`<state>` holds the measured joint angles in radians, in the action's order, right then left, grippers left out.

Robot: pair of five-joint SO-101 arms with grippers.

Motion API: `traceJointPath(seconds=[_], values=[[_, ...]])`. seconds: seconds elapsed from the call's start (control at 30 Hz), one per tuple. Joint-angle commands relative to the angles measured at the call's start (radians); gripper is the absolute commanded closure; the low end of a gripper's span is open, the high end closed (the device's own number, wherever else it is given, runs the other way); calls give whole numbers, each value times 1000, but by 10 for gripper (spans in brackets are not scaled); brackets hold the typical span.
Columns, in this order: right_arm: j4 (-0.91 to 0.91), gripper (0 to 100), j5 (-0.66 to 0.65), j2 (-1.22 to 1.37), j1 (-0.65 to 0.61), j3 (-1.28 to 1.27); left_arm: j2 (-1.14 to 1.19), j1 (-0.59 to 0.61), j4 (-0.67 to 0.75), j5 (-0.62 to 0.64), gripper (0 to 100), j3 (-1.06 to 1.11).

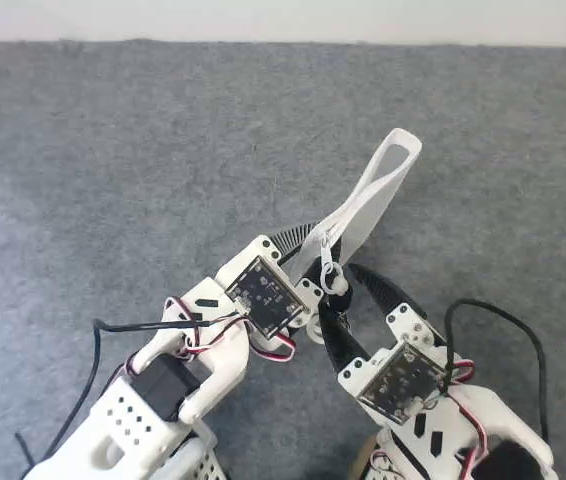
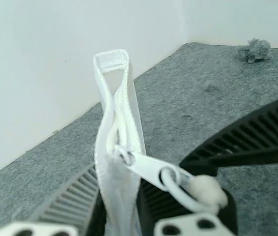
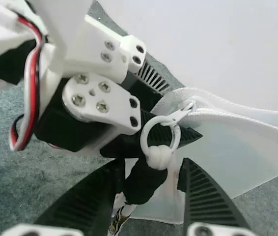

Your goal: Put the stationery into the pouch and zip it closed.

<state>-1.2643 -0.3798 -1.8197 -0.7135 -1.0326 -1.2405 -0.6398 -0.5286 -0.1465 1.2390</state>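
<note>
The white translucent pouch (image 1: 368, 200) is held up off the grey table, edge-on, with its loop end (image 2: 112, 61) pointing away from the arms. My left gripper (image 1: 306, 258) is shut on the pouch's near end, its black ribbed fingers (image 2: 68, 206) pressing both sides. The zipper pull (image 2: 149, 169) sticks out at that end and carries a white ring with a bead (image 3: 158, 147). My right gripper (image 3: 153, 169) is open, with the ring and bead (image 1: 337, 284) between its black fingers (image 3: 205, 196). The pouch wall (image 3: 227, 147) hangs beside them.
The grey felt table (image 1: 113, 150) stretches out on all sides, with a white wall along its far edge. A small grey fluff ball (image 2: 254, 49) lies far off on the felt. Black and red cables (image 1: 143, 325) loop near both arm bases.
</note>
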Motion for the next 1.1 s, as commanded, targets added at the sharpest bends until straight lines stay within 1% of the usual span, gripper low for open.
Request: traceJointPath(seconds=[0.0, 0.07, 0.23, 0.3, 0.43, 0.57, 0.7, 0.83, 1.07], values=[[27, 864, -12, 4, -5, 5, 21, 0, -29, -8, 991, 16], [27, 905, -12, 4, -4, -2, 21, 0, -29, -8, 991, 18], [59, 932, -12, 4, -4, -28, 21, 0, -29, -9, 991, 18], [58, 998, -12, 4, -4, 11, 21, 0, -29, -11, 991, 21], [4, 990, -2, 4, 8, 141, 21, -2, -26, -12, 991, 36], [13, 991, 25, 4, 12, 203, 21, -5, -28, -12, 991, 45], [81, 991, 31, 4, 16, 203, 21, 0, -15, -14, 991, 71], [162, 991, 31, 4, 19, 207, 21, -2, 49, -14, 991, 120], [289, 991, 25, 8, 165, 206, 28, -6, 58, -61, 991, 133]])
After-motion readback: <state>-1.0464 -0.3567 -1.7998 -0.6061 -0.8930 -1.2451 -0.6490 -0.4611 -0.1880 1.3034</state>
